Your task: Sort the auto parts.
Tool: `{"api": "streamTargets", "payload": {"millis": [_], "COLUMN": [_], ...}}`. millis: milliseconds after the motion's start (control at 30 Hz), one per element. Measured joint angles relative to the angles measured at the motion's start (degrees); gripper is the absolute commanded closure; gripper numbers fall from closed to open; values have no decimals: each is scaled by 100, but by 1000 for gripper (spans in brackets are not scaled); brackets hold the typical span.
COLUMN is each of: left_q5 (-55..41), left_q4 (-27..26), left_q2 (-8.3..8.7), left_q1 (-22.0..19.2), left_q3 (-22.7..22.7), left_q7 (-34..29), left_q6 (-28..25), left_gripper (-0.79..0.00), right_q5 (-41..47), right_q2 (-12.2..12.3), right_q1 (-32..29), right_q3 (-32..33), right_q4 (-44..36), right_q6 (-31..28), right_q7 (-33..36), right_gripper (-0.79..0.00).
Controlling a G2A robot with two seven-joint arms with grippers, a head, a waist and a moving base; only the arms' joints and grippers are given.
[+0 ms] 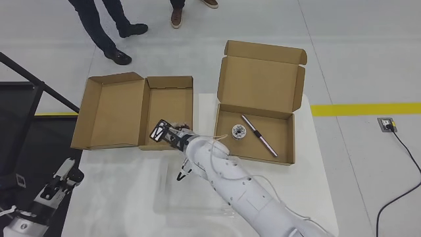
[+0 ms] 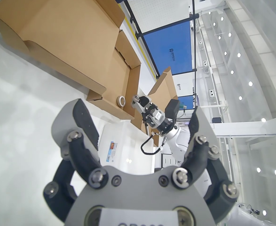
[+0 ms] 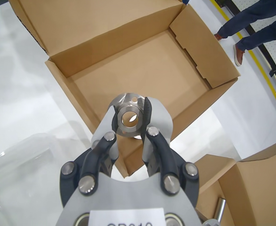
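Flange (image 3: 126,99) clamped in right jaws over box (image 3: 140,66) near edge.

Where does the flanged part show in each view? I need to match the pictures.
Top view: the flanged part sits small in the right end effector, at the near wall of the left cardboard box.
Left wrist view: the part is far off, at the right end effector's tip beside the box's edge.
Right wrist view: the part is at centre, gripped above the box's wall.
Shared landmark: the cardboard box.
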Motion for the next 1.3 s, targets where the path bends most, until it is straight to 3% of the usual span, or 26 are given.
{"api": "streamTargets", "payload": {"millis": [567,1067,1300], "left_q5": [-19,42,53], "left_q4": [30,15,3], "left_q2": [-17,-26,-34], "left_q1": [0,-50,-38], "left_q3": [-39,1,-5], "left_q7": [-1,-9,24], "left_q6": [1,32,40], "left_gripper": [-785,-785,-785], "right_q5": [419,394,373], "right_q2": [-381,-468,-471], "right_q1": [519,607,624], "right_q3": [-64,-101,-37], "right_q4": [1239,1441,1463], "right_q6": [-490,-1028,-656], "right_q7": [159,248,101], "right_gripper": [0,0,0]}}
